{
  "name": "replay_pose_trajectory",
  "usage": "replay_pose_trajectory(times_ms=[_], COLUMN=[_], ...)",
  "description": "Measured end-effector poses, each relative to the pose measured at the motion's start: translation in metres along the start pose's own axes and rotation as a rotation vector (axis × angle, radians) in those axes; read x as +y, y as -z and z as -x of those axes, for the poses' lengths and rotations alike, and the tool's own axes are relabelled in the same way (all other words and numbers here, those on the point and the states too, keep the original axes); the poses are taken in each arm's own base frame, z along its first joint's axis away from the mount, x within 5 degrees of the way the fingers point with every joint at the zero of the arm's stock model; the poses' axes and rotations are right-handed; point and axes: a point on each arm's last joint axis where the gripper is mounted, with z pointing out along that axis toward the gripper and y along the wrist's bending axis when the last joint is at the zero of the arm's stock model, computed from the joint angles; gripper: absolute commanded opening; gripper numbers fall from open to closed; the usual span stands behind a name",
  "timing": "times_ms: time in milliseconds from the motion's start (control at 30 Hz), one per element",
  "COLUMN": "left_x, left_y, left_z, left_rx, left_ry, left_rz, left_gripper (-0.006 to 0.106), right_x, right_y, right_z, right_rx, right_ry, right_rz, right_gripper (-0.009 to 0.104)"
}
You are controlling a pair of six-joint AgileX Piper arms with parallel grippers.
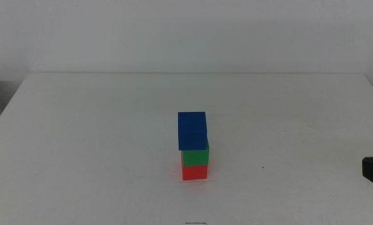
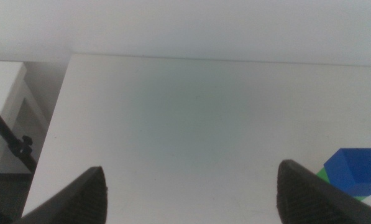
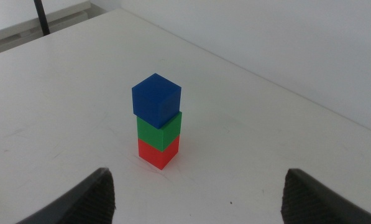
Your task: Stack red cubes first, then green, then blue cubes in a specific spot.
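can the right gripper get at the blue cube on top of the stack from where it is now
Probably yes. The right gripper is open and faces the stack across bare table, with nothing between. The blue cube sits uncovered on the green cube, slightly offset.

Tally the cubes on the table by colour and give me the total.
Red cube: 1, bottom of the stack
Green cube: 1, middle
Blue cube: 1, top
Total: 3 cubes, all in one stack on the white table.
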Motion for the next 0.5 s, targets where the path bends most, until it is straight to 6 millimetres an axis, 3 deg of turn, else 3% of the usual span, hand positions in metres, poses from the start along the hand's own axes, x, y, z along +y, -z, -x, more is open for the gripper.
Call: replay_pose_trajectory(times_ms=[200, 333, 500], left_x=[0.002, 0.006, 0.011], left_y=[0.005, 0.017, 0.021], left_z=[-0.019, -0.048, -0.090], left_rx=[-0.041, -0.148, -0.260], left_ry=[0.000, 0.000, 0.000], left_rz=[-0.006, -0.020, -0.035], left_gripper=[0.094, 0.094, 0.094], right_x=[-0.003, -0.008, -0.012], right_y=[-0.002, 0.002, 0.012], right_z=[-0.005, -0.017, -0.034], right_rx=[0.010, -0.006, -0.037], right_ry=[0.055, 0.093, 0.011], right_rz=[-0.042, -0.102, -0.179], right_gripper=[0.091, 0.091, 0.091])
